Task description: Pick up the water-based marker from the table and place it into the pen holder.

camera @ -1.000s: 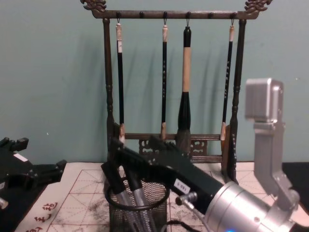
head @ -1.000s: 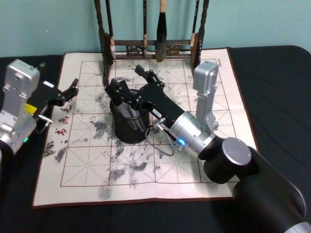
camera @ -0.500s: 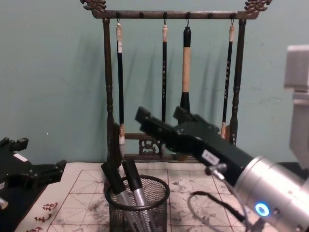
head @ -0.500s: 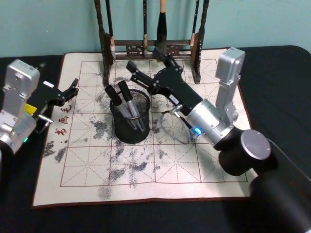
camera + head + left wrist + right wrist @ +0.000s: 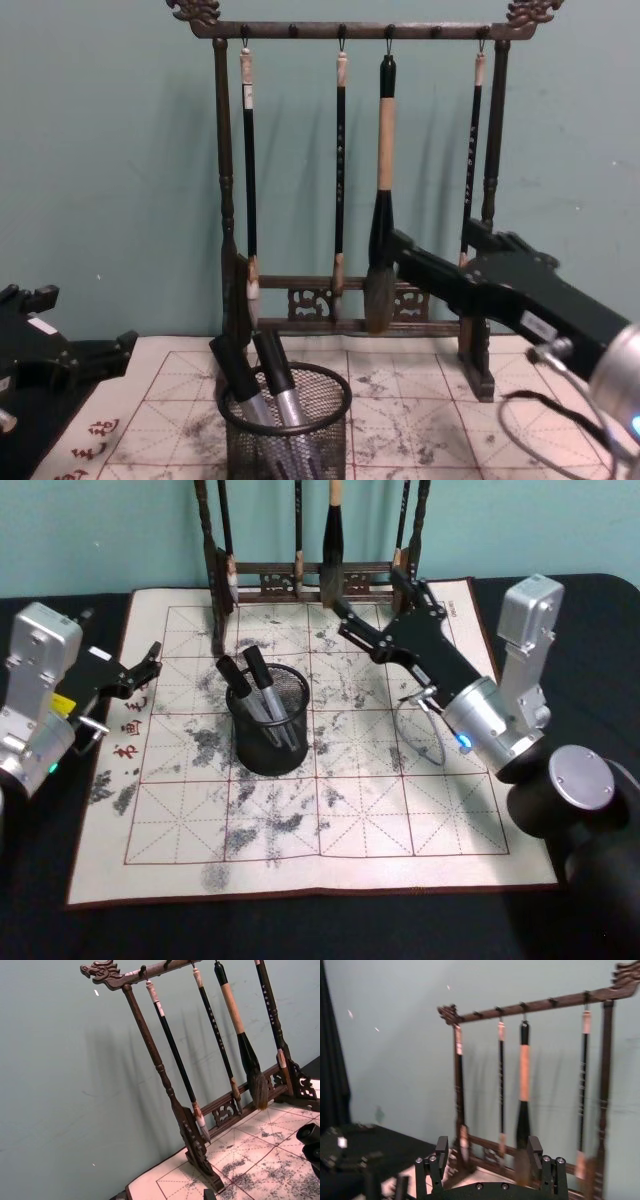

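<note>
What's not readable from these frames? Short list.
- Pen holder: its base is cut off by the chest view's bottom edge.
- Markers in the holder: lower barrels are hidden behind the mesh in head view, so their tips can't be read.
- Left gripper: small at the mat's edge in head view, finger gap can't be judged.
- Brush rack: blurred in right wrist view, so brush detail is lost; the right gripper shows open and empty.

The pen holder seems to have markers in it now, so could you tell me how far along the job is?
Done: two markers stand tilted in the pen holder on the mat, their caps above its rim.
In hand: nothing. The right gripper is open and empty, raised near the brush rack, off to the holder's right. The left gripper sits open at the mat's left edge.
Left: nothing obvious; no marker lies on the table.
</note>
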